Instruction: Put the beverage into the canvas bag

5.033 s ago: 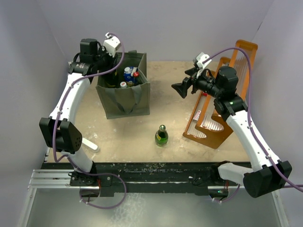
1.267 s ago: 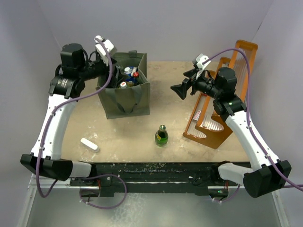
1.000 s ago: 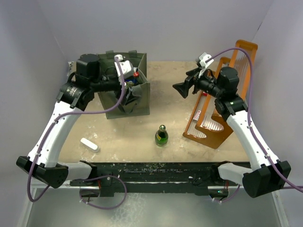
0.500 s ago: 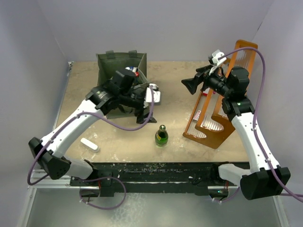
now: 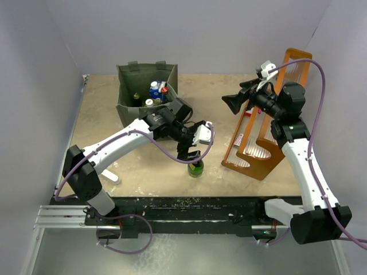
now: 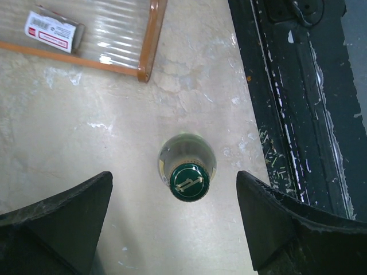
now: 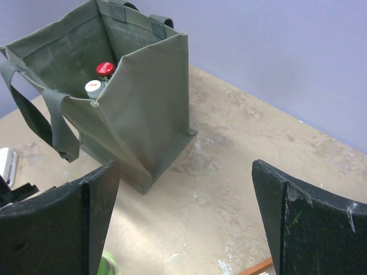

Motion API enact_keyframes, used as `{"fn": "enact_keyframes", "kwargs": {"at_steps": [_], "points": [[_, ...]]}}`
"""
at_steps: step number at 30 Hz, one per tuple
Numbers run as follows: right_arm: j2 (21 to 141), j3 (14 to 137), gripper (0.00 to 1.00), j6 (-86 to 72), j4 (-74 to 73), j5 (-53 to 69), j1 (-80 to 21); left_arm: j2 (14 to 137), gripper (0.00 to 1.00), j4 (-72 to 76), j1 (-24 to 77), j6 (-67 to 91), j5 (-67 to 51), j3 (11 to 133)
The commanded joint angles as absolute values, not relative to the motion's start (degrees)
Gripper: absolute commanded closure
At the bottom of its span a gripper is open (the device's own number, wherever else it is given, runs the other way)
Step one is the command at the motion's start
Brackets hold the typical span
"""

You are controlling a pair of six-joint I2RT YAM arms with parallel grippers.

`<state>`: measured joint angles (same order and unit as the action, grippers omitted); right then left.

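The beverage, a green glass bottle [image 5: 195,167] with a green and gold cap [image 6: 190,181], stands upright on the tan table near the front edge. My left gripper [image 5: 194,153] hangs right above it, slanting down. That left gripper [image 6: 174,175] is open, one finger on each side of the cap and touching nothing. The olive canvas bag [image 5: 143,74] stands open at the back left, and the right wrist view looks into the bag [image 7: 143,109]. My right gripper [image 5: 229,103] is held high at the right, and this gripper [image 7: 184,164] is open and empty.
Several bottles and cans [image 5: 156,90] stand inside the bag, one with a red cap [image 7: 105,69]. An orange wooden rack [image 5: 269,120] stands at the right; its corner [image 6: 150,40] lies close to the bottle. A small white object [image 5: 109,175] lies front left. The black front rail [image 6: 298,86] runs beside the bottle.
My left arm has swung from the bag across the table and down over the green bottle. My right arm has risen slightly and drawn back toward the rack.
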<state>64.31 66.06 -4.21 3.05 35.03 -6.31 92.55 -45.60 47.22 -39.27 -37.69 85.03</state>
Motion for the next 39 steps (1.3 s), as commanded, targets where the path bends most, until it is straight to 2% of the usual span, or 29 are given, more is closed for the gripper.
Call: {"fn": "enact_keyframes", "kwargs": {"at_steps": [1,5,14,32,36,39], "points": [[62.59,65.71,0.02,-5.40,6.36,36.77,-5.98,92.52,0.10,-44.31,47.72,-41.79,-38.10,83.17],[62.71,65.31,0.02,-5.87,6.88,36.89,-5.89,92.99,0.13,-41.52,47.72,-40.32,-38.59,80.65],[62.67,64.78,0.02,-6.24,7.34,37.09,-5.89,94.33,0.30,-39.83,47.72,-39.57,-39.94,79.61],[63.90,64.07,0.02,-7.31,8.52,37.69,-5.89,94.12,0.51,-39.86,47.72,-39.39,-41.62,80.20],[64.07,64.07,0.02,-7.50,8.61,37.50,-5.88,94.10,0.61,-40.20,47.72,-39.37,-42.45,80.24],[64.16,64.03,0.02,-7.50,8.67,37.29,-5.89,93.71,0.72,-40.45,47.72,-38.95,-43.76,80.46]]}}
